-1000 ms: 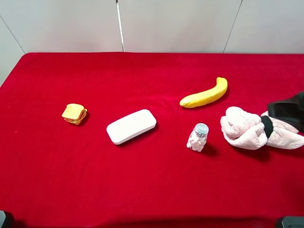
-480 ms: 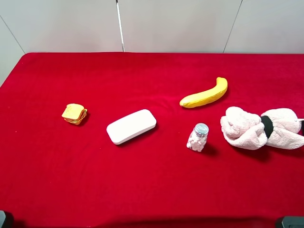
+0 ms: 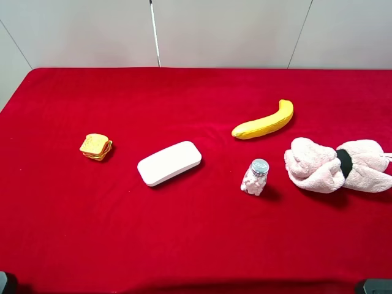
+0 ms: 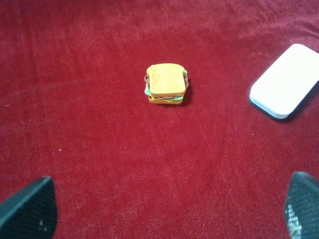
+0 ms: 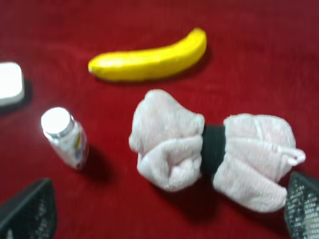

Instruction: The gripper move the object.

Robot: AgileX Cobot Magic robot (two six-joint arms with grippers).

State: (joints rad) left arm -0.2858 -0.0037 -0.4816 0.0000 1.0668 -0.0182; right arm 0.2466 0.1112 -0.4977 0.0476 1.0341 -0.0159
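Note:
The object, a pale pink fluffy towel (image 3: 318, 166) cinched by a black band (image 3: 345, 163), lies on the red cloth at the right edge of the table. In the right wrist view the towel (image 5: 172, 144) lies apart from my right gripper (image 5: 164, 211), which is open and empty, with its fingertips (image 5: 27, 209) wide apart. My left gripper (image 4: 167, 214) is open and empty, above the cloth near a toy sandwich (image 4: 167, 83). Neither gripper shows in the exterior high view.
A yellow banana (image 3: 264, 120) lies behind the towel. A small bottle with a silver cap (image 3: 256, 177) stands just left of the towel. A white rounded case (image 3: 169, 163) lies mid-table and the toy sandwich (image 3: 95, 146) to its left.
My right gripper, over the towel's right end a second ago, has drawn back out of the exterior high view. The towel stays in place, its right end now uncovered.

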